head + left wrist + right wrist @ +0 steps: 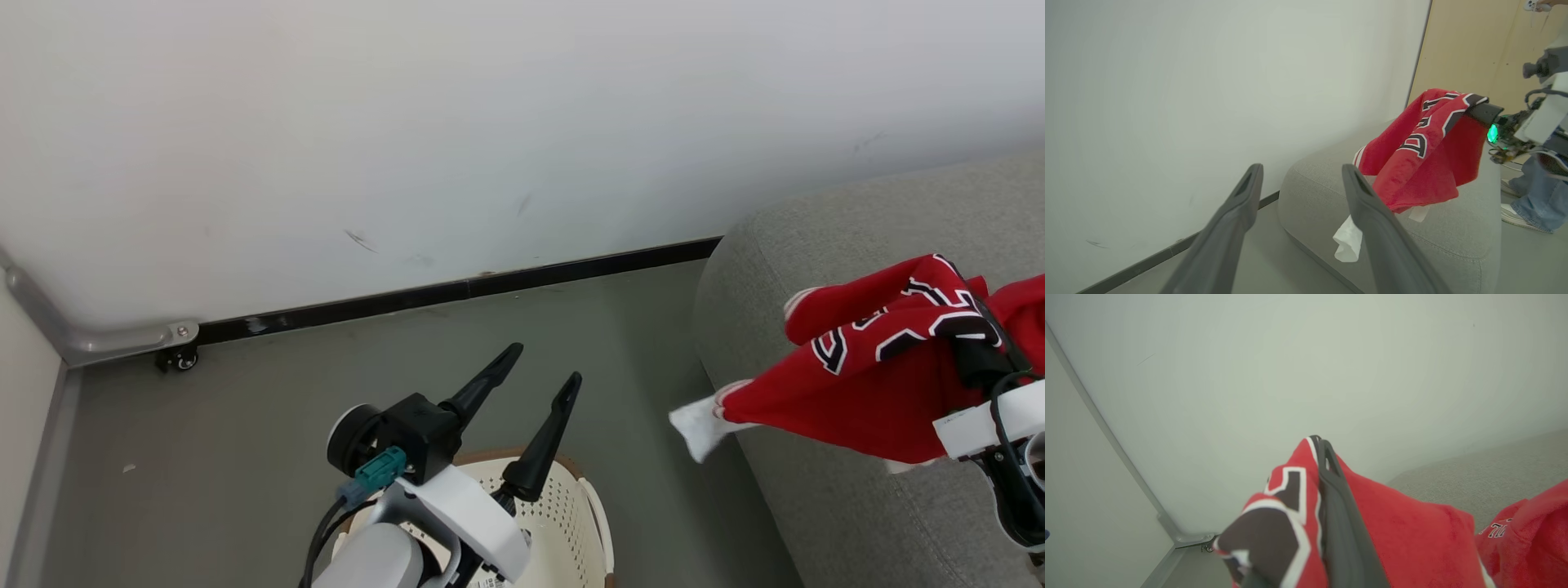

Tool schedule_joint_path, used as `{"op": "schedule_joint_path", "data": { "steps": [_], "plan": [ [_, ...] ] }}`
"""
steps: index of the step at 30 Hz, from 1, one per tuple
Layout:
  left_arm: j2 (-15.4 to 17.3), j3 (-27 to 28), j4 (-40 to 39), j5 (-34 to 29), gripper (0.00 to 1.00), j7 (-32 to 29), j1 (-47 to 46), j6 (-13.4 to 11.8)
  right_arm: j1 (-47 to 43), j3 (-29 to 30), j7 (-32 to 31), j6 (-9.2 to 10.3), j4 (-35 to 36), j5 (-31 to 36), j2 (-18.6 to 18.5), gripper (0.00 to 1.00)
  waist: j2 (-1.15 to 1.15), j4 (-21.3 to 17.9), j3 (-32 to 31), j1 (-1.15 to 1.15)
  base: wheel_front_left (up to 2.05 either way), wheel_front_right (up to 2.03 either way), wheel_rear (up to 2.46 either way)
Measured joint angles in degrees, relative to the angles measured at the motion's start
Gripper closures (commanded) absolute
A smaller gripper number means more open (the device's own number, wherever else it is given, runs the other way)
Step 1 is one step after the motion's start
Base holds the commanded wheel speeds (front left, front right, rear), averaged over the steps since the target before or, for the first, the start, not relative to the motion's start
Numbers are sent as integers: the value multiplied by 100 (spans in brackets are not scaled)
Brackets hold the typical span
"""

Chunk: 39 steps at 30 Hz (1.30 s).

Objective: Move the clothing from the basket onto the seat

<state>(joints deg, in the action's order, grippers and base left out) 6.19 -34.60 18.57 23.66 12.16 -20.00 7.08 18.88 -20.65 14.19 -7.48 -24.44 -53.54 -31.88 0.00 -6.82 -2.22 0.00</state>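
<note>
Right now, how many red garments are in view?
2. One red garment hangs from the right gripper above the sofa; a second garment seems to lie on the sofa beyond it. The basket may hide more.

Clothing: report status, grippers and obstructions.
Left gripper open, empty, above basket. Right gripper shut on red clothing, hanging over seat, not yet released. Person's legs beside seat's far end.

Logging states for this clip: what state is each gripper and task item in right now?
left gripper: open, empty, above the basket
right gripper: shut on the red garment
red garment: lifted, hanging over the sofa end; contact unclear
basket: upright, interior partly hidden
</note>
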Motion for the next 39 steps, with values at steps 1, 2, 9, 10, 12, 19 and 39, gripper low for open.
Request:
{"op": "schedule_joint_path", "data": {
  "steps": [1,2,9,10,12,19,39],
  "plan": [
    [-11,-54,-22,3,0,0,0,0,-23,21,0,0,1,19,1,100,0,-16,1,0,0,0,0],
    [-24,-109,-43,20,0,0,1,0,-41,48,0,0,4,30,9,100,0,-32,2,0,0,0,0],
    [-47,-712,-223,145,0,-2,1,0,-197,337,0,0,15,147,86,100,0,-153,6,0,0,0,0],
    [-43,-784,-231,151,0,-2,1,0,-230,382,0,0,19,174,90,100,0,-172,6,0,0,0,0],
    [-30,-902,-236,163,0,-3,1,0,-290,459,0,0,18,223,103,100,0,-209,7,0,0,0,0],
    [43,-1104,-267,347,0,-3,1,1,-472,694,0,0,85,350,155,100,0,-342,9,0,0,0,0],
    [31,-1551,-324,653,0,48,-29,0,-861,1120,0,0,287,591,249,100,0,-801,52,0,0,0,0]
  ]
}}
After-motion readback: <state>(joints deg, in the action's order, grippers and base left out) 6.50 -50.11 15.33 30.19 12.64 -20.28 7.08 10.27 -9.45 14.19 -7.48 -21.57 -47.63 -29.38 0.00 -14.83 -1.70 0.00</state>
